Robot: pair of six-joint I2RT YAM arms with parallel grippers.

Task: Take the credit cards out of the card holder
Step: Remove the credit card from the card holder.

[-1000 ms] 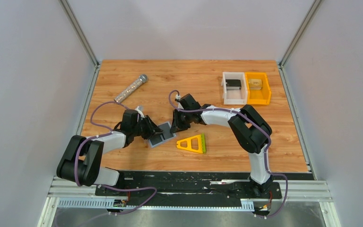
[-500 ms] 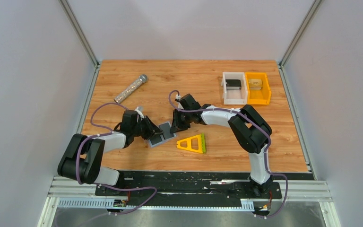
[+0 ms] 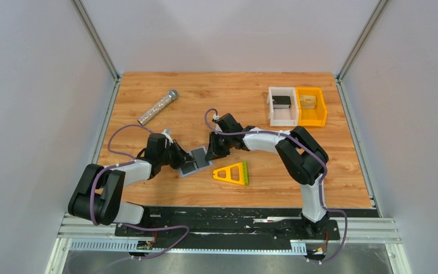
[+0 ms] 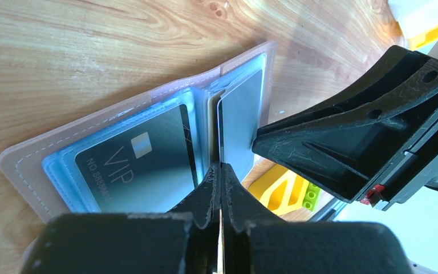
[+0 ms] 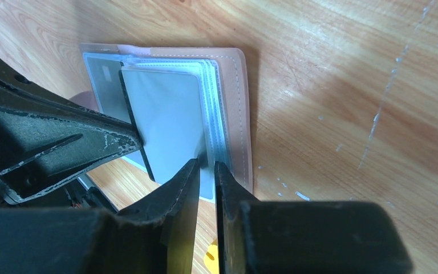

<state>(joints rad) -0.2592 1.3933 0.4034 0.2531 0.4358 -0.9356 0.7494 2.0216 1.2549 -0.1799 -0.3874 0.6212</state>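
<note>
The card holder (image 3: 195, 161) lies open on the table between my two grippers, pinkish outside with blue-tinted clear sleeves (image 4: 63, 165). A dark credit card marked VIP (image 4: 131, 165) sits in the left sleeve. A grey credit card (image 5: 165, 125) stands up at the fold, seen nearly edge-on in the left wrist view as the grey card (image 4: 240, 125). My left gripper (image 4: 221, 168) is shut on its near edge. My right gripper (image 5: 206, 166) has its jaws pinched on the near edge of the holder's sleeves. Seen from above, the left gripper (image 3: 183, 160) and right gripper (image 3: 212, 153) flank the holder.
A yellow-and-green triangular frame (image 3: 232, 173) lies just right of the holder near the front. A silver tube (image 3: 157, 107) lies at the back left. A white bin (image 3: 283, 106) and an orange bin (image 3: 311, 106) stand at the back right.
The left gripper's jaws have closed onto the grey card. Both arms have stayed almost where they were.
</note>
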